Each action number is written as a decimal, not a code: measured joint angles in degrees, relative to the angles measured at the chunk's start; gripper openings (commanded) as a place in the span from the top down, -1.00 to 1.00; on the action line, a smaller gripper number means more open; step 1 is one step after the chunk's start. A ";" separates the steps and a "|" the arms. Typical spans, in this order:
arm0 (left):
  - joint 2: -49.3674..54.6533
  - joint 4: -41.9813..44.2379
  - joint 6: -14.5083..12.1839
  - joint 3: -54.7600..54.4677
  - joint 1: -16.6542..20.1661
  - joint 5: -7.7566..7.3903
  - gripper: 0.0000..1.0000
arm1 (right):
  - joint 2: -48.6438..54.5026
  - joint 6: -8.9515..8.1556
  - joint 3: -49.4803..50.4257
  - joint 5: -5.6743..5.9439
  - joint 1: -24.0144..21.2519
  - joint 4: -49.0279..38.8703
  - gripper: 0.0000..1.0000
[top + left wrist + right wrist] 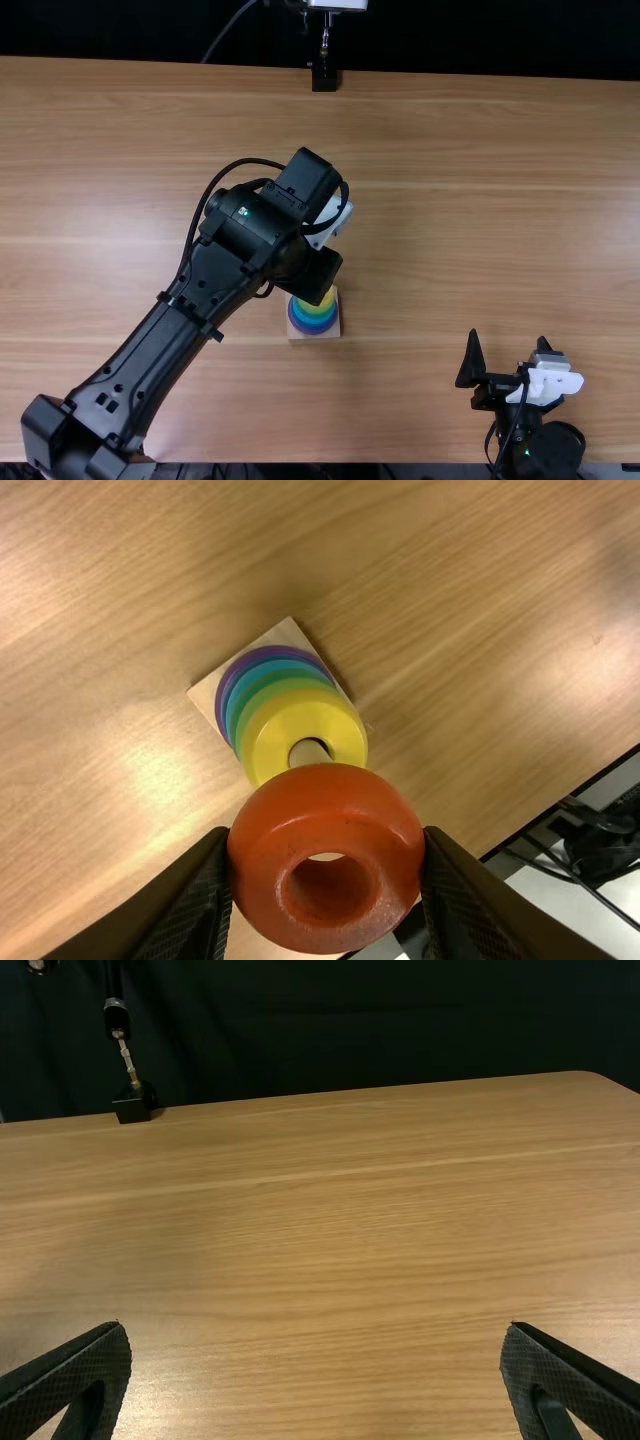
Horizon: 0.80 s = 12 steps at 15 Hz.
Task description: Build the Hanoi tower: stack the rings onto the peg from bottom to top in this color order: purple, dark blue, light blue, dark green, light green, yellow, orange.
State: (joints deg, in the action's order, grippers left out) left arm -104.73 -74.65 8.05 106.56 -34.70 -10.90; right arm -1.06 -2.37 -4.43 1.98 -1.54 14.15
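In the top view my left gripper (322,276) hangs over the ring stack (314,318) on its square wooden base (315,335). In the left wrist view my left gripper (326,865) is shut on the orange ring (325,855), one finger on each side. Beyond it stands the stack, with the yellow ring (290,715) on top of green, blue and purple (233,670) rings. The peg's tip (308,752) pokes through the yellow ring, partly behind the orange one. My right gripper (505,362) rests at the near right, and in the right wrist view my right gripper (315,1345) is open around nothing.
A small black stand (324,78) sits at the table's far edge. The left arm (175,330) stretches diagonally across the table's left part. In the left wrist view, cables (570,875) lie beyond the table's edge.
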 measured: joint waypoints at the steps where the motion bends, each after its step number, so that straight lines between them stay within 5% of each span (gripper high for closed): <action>1: -0.35 -0.04 0.33 0.15 -0.20 0.00 1.00 | 0.00 -0.04 0.00 -0.02 0.00 0.00 -1.00; 11: -1.95 0.81 1.18 0.44 -1.33 -0.02 1.00 | 0.00 -0.02 0.00 -0.02 -0.02 0.00 -1.00; 12: -1.95 0.81 1.18 0.42 -1.31 0.00 0.67 | 0.00 -0.02 0.00 0.00 -0.02 0.00 -1.00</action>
State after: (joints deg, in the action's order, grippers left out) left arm -106.67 -73.84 9.23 106.98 -36.01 -10.90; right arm -1.06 -2.39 -4.43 1.98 -1.56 14.15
